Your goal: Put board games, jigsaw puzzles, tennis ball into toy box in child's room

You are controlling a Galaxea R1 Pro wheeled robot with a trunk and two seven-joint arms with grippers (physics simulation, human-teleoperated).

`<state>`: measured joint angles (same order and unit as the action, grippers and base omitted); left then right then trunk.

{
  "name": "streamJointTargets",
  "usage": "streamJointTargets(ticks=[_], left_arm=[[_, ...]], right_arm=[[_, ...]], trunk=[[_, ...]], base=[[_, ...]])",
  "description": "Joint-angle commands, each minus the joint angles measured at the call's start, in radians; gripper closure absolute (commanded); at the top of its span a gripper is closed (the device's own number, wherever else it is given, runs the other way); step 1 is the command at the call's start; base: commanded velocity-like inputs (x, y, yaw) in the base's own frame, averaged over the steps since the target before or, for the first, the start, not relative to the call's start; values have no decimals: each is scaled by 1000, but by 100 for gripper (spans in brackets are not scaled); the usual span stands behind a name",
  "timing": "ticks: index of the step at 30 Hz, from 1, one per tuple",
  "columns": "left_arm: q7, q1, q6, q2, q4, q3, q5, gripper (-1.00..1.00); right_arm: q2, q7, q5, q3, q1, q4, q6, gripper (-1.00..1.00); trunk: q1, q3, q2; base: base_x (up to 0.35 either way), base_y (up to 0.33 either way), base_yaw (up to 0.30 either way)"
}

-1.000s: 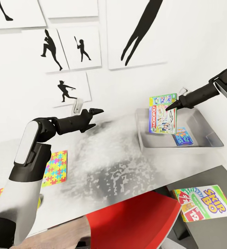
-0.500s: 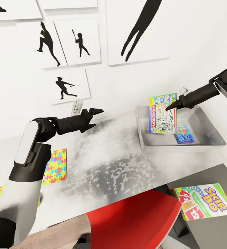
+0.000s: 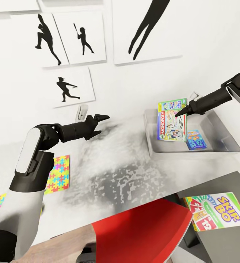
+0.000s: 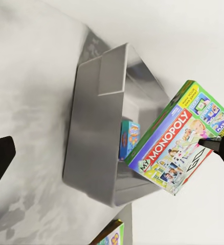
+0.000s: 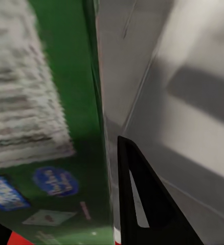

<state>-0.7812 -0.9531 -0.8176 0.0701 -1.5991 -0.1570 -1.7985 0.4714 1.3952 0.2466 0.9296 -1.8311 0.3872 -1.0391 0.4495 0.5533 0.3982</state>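
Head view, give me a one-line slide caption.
Right gripper holds the Monopoly box upright over the toy box, blue game already inside.

Toy box [image 3: 222,126]: smooth grey plastic, slight sheen. Monopoly box [image 3: 172,120]: glossy printed card. Worktop [image 3: 127,168]: pale, matt, mottled.

Blue game [image 3: 197,140] occupies toy box [image 3: 226,144] floor

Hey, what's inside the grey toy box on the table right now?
A blue board game lies on the floor of the toy box. The right hand holds the Monopoly box upright over the left part of the tray, so the floor behind it is hidden.
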Motion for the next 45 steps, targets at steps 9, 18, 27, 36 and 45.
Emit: streamJointTargets(ticks=[9, 18, 27, 36, 45], left_arm=[[-10, -1, 1, 0, -1, 0, -10, -100], [-10, -1, 1, 1, -1, 0, -10, -100], [-10, -1, 1, 2, -1, 0, -10, -100], [-10, -1, 1, 2, -2, 0, -10, -100], [-11, -1, 1, 2, -1, -1, -10, -100]], right_arm=[[1, 1, 8, 7, -2, 1, -8, 100], [1, 1, 7, 7, -2, 3, -8, 100], [6, 1, 8, 9, 0, 33, -8, 100], [16, 1, 8, 12, 0, 47, -8, 100], [19, 1, 8, 17, 2, 69, -8, 100]], trunk=[[1, 16, 2], [1, 31, 2], [1, 45, 2], [1, 60, 2], [1, 75, 2]], base=[[0, 0, 0], [0, 0, 0], [0, 0, 0], [0, 0, 0], [0, 0, 0]])
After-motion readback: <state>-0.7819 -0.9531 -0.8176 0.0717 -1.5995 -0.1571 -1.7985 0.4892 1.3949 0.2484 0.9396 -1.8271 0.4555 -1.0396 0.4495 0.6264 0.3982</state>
